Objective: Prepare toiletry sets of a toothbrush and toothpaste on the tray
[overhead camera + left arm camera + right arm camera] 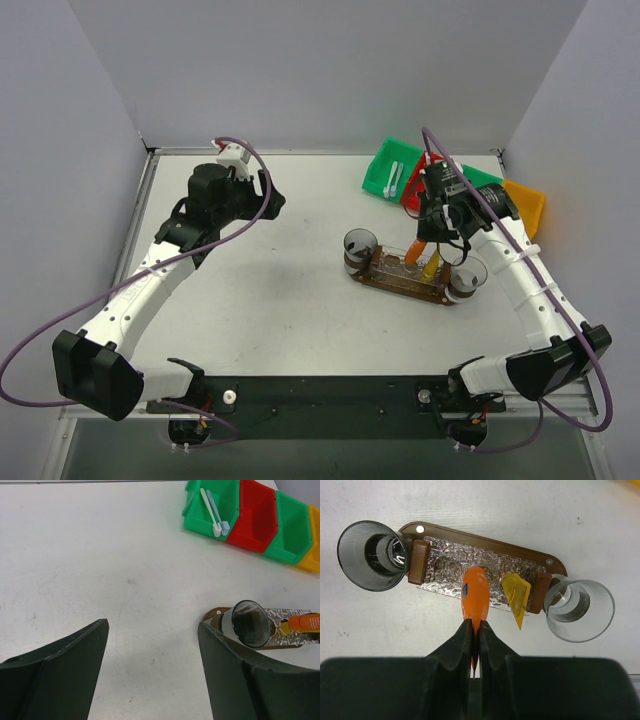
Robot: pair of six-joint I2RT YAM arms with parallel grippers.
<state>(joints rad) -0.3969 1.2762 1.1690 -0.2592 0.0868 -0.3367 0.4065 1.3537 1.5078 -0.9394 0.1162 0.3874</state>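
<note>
Your right hand (474,626) pinches the soft, light orange tube (475,592) by its flat tail, mid-frame; your left hand (152,626) is apart, empty.

The top camera looks down from behind. Both wrists share the tray (495,546): right close overhead, left farther, apparently oblique.

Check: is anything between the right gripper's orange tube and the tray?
Nothing visible. The orange tube is over a bare stretch of the tray; the yellow tube lies beside it, a dark cup and a clear cup at the ends.
</note>
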